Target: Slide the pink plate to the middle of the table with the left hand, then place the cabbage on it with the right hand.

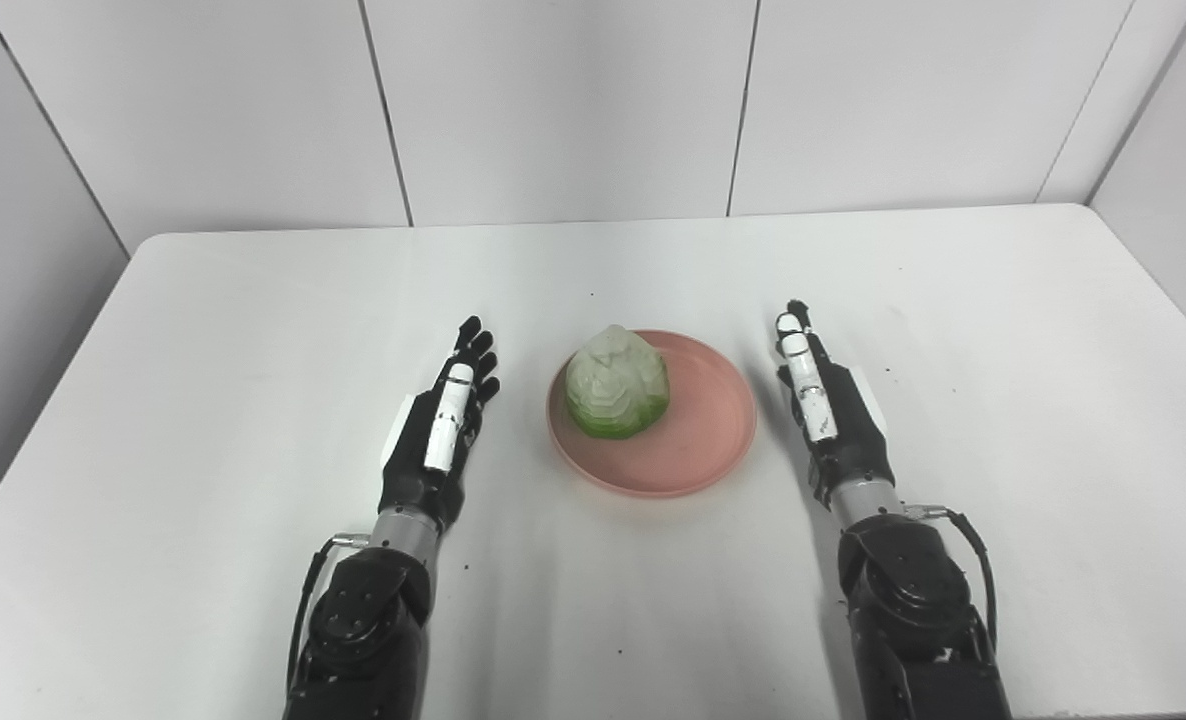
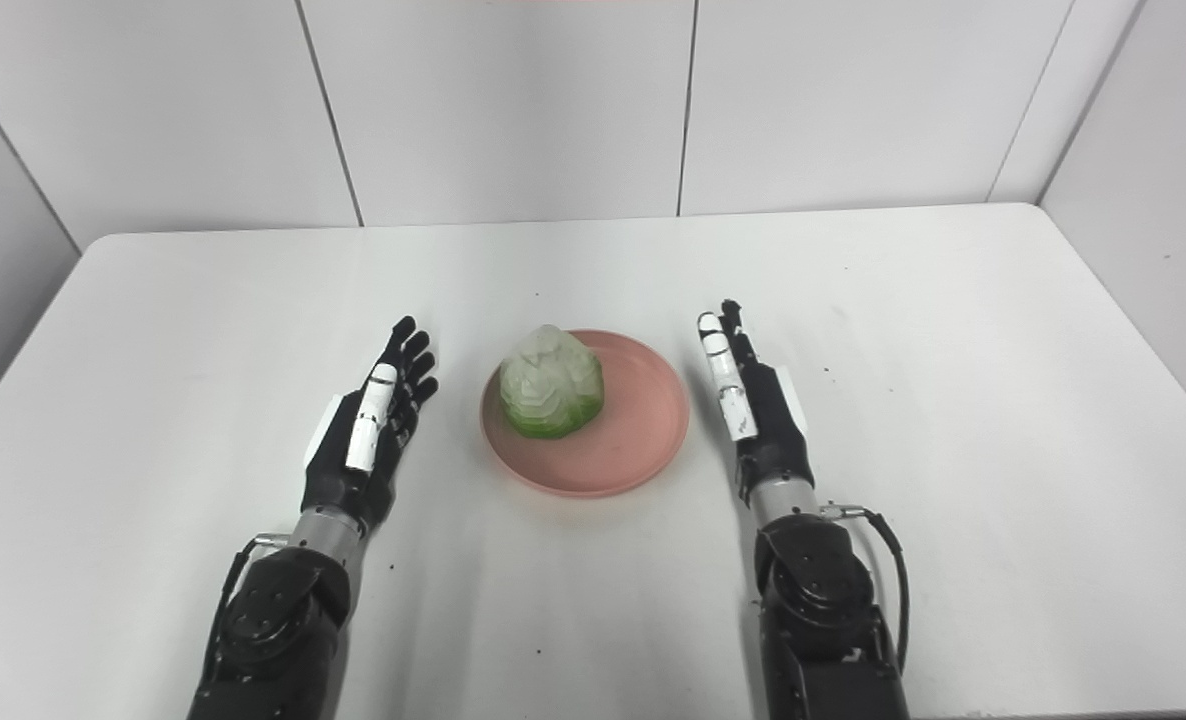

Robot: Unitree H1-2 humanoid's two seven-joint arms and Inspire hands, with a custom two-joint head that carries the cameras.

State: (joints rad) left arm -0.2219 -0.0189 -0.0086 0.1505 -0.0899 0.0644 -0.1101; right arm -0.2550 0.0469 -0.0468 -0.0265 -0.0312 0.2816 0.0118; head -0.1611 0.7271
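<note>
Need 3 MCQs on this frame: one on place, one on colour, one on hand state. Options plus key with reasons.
1. Where does the cabbage sit?
A. On the bare table, right of the plate
B. On the plate, toward its left side
C. In the right hand

2. What colour is the plate?
A. Blue
B. Pink
C. Black

3. What state are the two hands in?
A. Both open, holding nothing
B. Left shut on the plate rim
C. Right shut on the cabbage

Key:
1 B: the cabbage rests inside the plate's rim, left of its centre.
2 B: the plate reads plainly pink against the white table.
3 A: the left hand and right hand lie on either side of the plate with fingers extended, touching neither the plate nor the cabbage.
</note>
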